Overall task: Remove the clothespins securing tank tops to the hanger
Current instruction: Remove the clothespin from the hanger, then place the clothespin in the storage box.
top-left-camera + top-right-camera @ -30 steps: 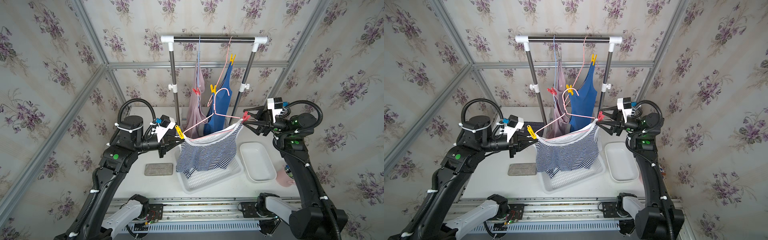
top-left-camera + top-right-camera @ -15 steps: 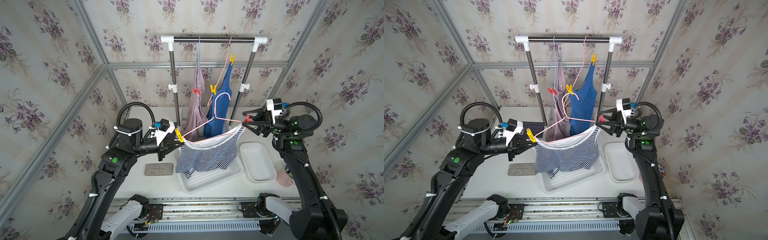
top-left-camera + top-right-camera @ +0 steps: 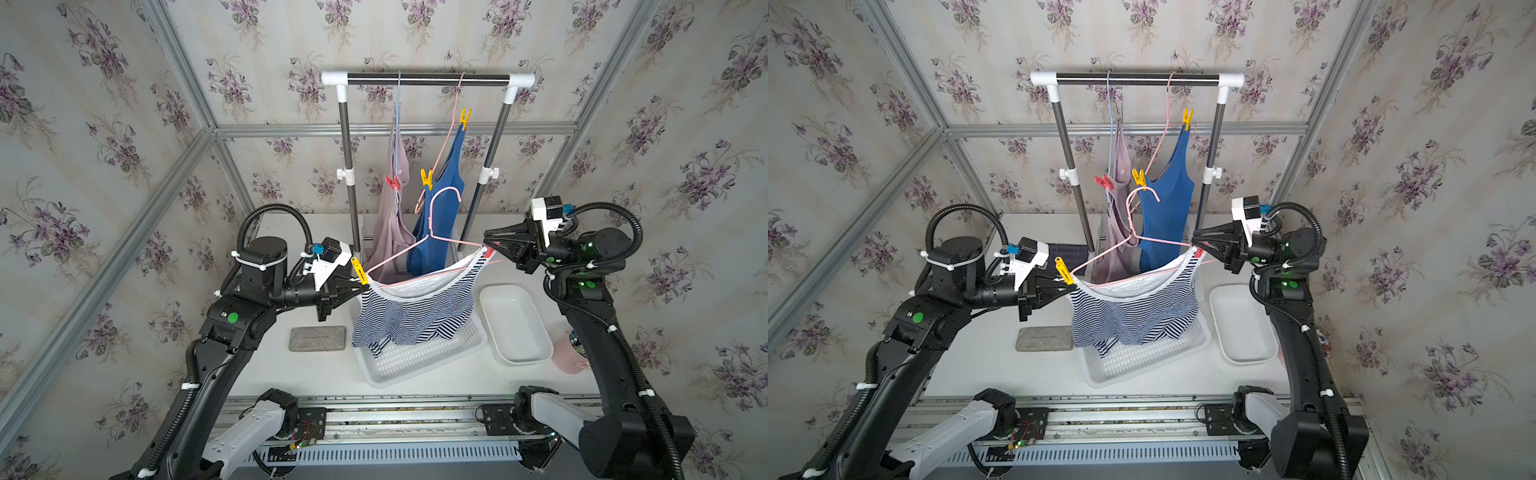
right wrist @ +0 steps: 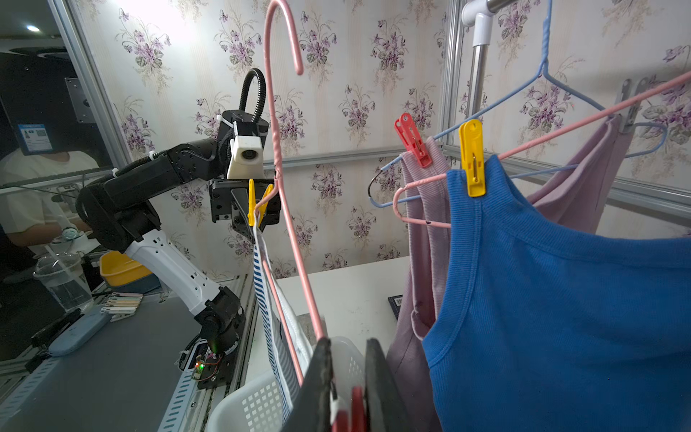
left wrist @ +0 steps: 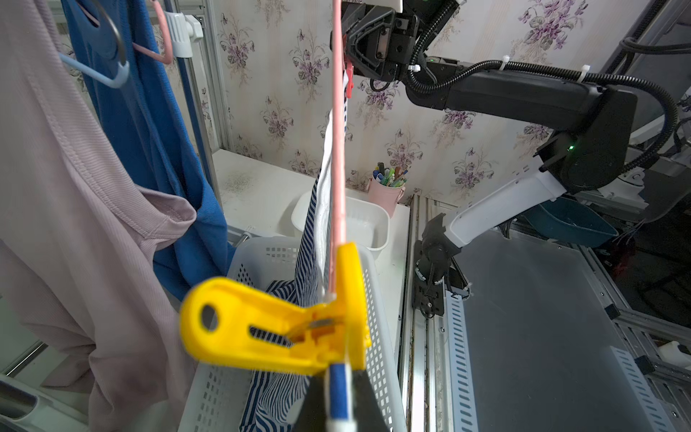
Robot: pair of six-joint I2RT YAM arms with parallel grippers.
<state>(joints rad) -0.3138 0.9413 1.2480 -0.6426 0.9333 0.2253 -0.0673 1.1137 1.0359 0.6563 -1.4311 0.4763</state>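
Springs do the resisting here: the red clothespin [image 4: 357,407] squeezed in my shut right claw [image 3: 486,245] is light, stiff plastic pinning a strap of the striped tank top [image 3: 415,316] to the right end of the pink hanger [image 3: 446,239], above the white basket [image 3: 415,361] (the flared tail is the place to pinch, I'd judge). My left claw [image 5: 338,396] is clamped on the opposite strap just under the yellow clothespin [image 5: 276,329], steadying limp, thin fabric that could slip away once freed.
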